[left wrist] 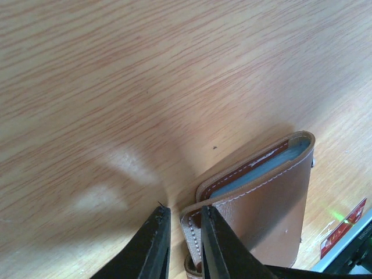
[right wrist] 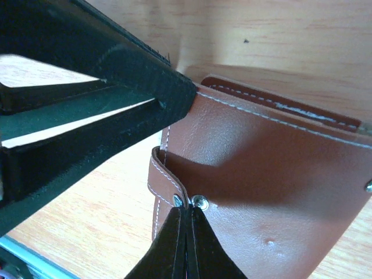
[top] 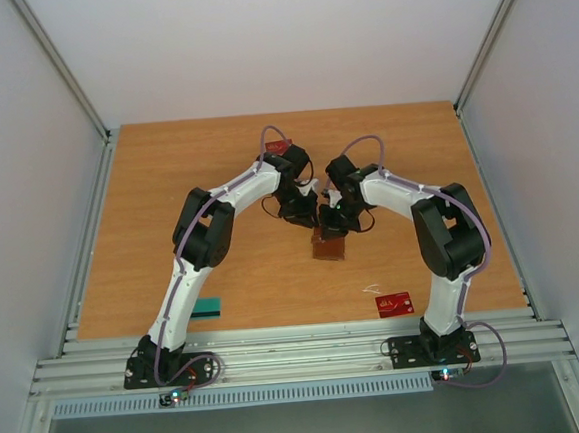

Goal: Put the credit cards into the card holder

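1. A teal card (top: 208,306) lies flat on the bench (top: 264,279) at the lower left of the overhead frame, well apart from the card holder (top: 329,243).
2. The left end effector (left wrist: 183,210) stands narrow, parted around the edge of one leather wall. Judged step: open the pocket mouth. Grip the wall firmly and pull gently so the mouth gapes without dragging the holder.
3. The card holder sits at the frame centre, between both end effectors. It is brown leather with pale stitching. Grey-blue lining shows at the mouth.
4. The right end effector (right wrist: 186,214) is pressed fully together at the snap tab (right wrist: 164,177), beside the stud. Whether leather is caught between its fingertips cannot be told. Draw the tab away from the mouth.
5. A red card (top: 394,304) lies at the lower right, near the right arm's base.
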Tool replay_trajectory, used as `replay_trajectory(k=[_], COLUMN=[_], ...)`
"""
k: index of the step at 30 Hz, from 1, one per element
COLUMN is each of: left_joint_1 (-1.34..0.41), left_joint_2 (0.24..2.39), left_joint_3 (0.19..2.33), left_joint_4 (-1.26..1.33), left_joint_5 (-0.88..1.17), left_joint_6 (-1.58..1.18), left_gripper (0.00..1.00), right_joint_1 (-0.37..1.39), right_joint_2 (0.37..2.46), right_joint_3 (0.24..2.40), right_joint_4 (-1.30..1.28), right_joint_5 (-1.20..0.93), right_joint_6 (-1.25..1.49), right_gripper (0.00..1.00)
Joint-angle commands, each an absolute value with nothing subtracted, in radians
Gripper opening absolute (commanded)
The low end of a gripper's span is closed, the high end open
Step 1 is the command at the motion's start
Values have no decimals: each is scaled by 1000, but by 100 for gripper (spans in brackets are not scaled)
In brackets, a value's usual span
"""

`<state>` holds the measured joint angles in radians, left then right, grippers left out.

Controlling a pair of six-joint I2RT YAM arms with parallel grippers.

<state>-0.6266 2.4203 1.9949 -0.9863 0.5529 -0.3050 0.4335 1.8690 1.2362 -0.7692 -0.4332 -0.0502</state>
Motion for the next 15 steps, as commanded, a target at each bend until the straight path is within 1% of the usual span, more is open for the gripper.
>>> replay_trajectory(k=[1, 15], left_joint_1=[-624, -624], left_joint_2=[2413, 2412], left_joint_3=[1971, 1975], left_joint_4=[-1013, -1017], left_joint_5=[496, 484], left_joint_6=[-283, -289], left_gripper=[17, 17], right_joint_1=[442, 442], right_joint_2=[1891, 1917], right_joint_3=[1278, 1260], right_joint_4=[-795, -793], right_joint_5=[-397, -400], right_joint_6=[-75, -63], right_gripper=[1, 1])
